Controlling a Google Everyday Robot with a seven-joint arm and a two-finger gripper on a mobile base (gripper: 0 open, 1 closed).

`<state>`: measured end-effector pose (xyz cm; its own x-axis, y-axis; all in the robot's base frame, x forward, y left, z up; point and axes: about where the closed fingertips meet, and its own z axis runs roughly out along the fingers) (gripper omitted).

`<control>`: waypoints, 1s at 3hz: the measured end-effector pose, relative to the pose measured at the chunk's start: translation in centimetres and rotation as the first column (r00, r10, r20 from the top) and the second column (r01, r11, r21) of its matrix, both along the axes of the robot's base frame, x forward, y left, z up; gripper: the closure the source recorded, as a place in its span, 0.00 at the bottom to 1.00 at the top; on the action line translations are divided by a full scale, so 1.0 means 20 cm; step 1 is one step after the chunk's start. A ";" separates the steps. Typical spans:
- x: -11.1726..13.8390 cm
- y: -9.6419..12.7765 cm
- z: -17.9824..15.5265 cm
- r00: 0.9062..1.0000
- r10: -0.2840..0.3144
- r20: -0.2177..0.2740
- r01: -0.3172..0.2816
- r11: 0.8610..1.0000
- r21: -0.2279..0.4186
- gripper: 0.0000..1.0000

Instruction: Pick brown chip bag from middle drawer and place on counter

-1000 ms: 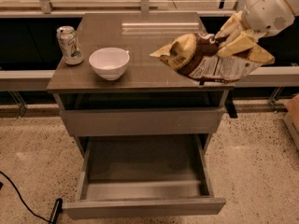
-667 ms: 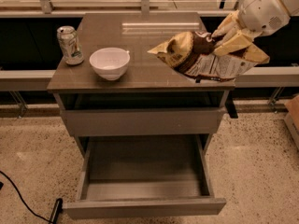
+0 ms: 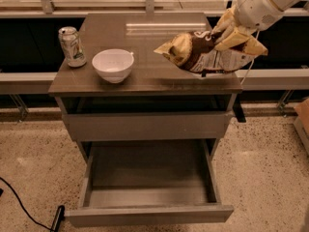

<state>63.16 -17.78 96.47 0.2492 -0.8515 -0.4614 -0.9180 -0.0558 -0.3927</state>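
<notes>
My gripper (image 3: 231, 33) comes in from the upper right and is shut on the brown chip bag (image 3: 193, 54). It holds the bag near the middle of its upper edge. The bag is crumpled, dark brown in the middle with tan-yellow ends, and hangs just above the right part of the counter (image 3: 149, 37); I cannot tell if it touches the top. Below, the middle drawer (image 3: 149, 178) is pulled out towards me and its gray tray is empty.
A white bowl (image 3: 113, 65) and a silver drink can (image 3: 71, 46) stand on the counter's left part. A closed drawer front (image 3: 145, 125) sits above the open one. A black cable (image 3: 24, 208) lies on the floor at left. A box edge (image 3: 303, 120) shows at far right.
My gripper has moved slightly left with the bag, bringing it a little farther over the counter. Bowl, can and drawer have not moved.
</notes>
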 end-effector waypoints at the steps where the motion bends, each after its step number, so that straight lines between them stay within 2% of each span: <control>1: 0.21 -0.05 -0.05 0.993 -0.007 0.120 0.019 0.995 -0.097 1.00; 2: 0.40 -0.06 -0.12 0.974 -0.014 0.224 0.045 0.990 -0.134 1.00; 3: 0.53 -0.02 -0.16 0.947 -0.036 0.318 0.083 0.987 -0.137 1.00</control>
